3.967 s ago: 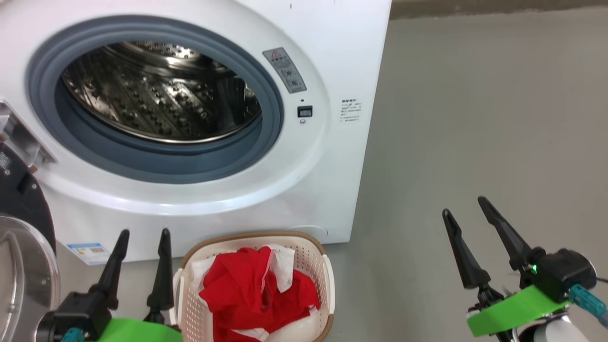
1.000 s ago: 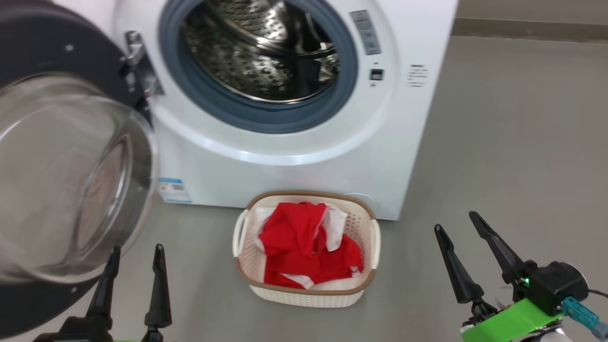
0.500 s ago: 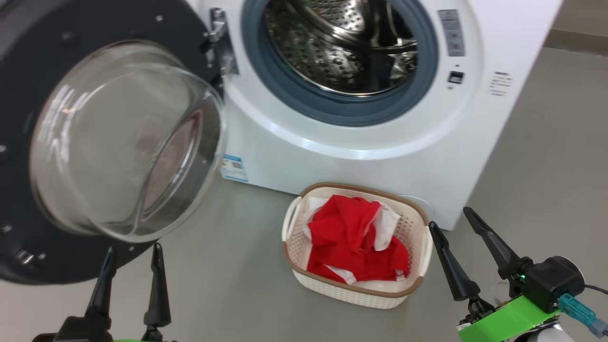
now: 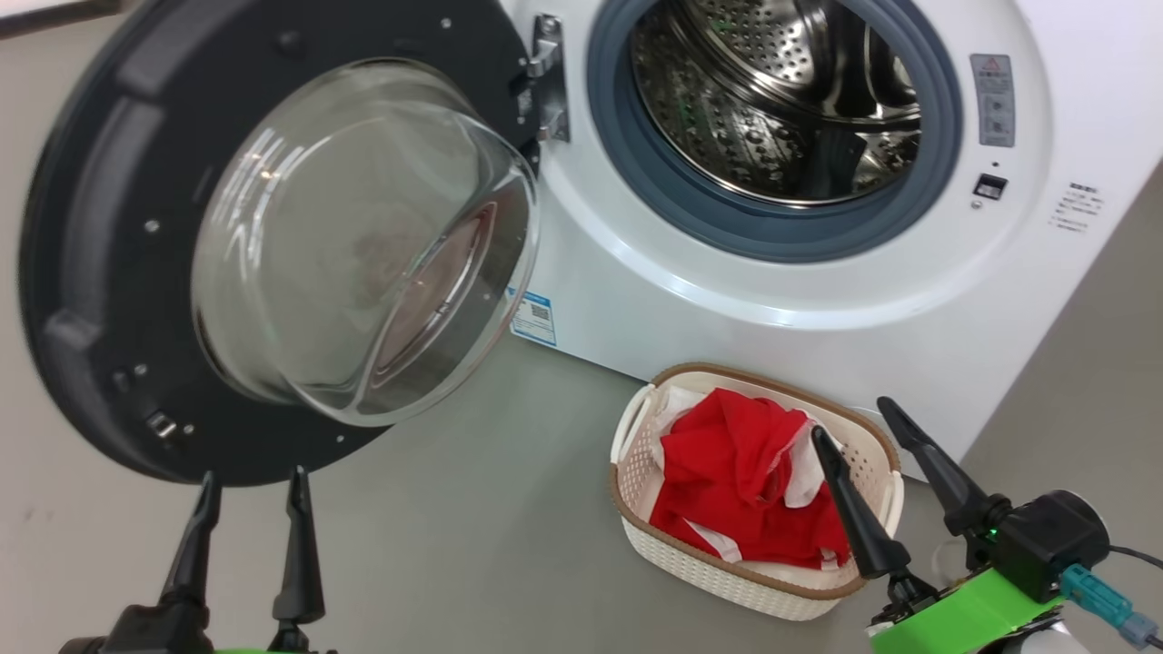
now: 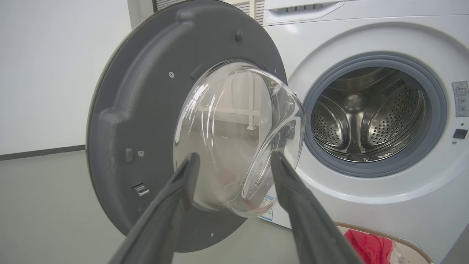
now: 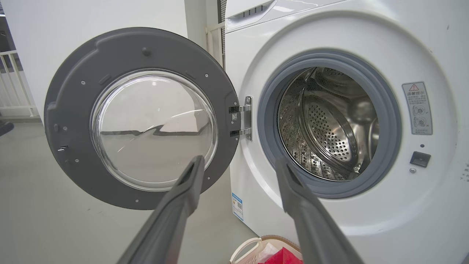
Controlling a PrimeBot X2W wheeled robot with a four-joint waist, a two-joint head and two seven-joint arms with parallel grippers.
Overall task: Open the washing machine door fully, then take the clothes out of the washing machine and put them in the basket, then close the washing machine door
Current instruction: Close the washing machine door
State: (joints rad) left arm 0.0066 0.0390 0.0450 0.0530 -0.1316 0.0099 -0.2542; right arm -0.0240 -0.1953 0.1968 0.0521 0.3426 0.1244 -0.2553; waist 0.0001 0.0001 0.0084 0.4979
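The washing machine [image 4: 818, 309] [image 5: 395, 205] [image 6: 366, 220] is a white box, and its steel drum [image 4: 781, 100] looks bare inside. The washing machine door [image 4: 118, 272] [image 5: 135, 121] [image 6: 73, 110] hangs wide open on its left hinge, glass bowl bulging toward me. The red clothes [image 4: 736, 472] lie in the cream basket [image 4: 727, 577] on the floor before the machine. At the lower left my left gripper [image 4: 253, 481] [image 5: 232, 157] is open and holds nothing, just below the door. My right gripper [image 4: 849, 413] [image 6: 238, 161] is open too, over the basket's right end.
Grey floor [image 4: 472, 527] spreads between the door and the basket and to the left. A white wall [image 5: 44, 73] stands behind the door, and a white railing [image 6: 14, 80] shows at far left in the right wrist view.
The head camera has swung left, so the machine and basket slid right and the whole door came into the picture. Both grippers stay open.
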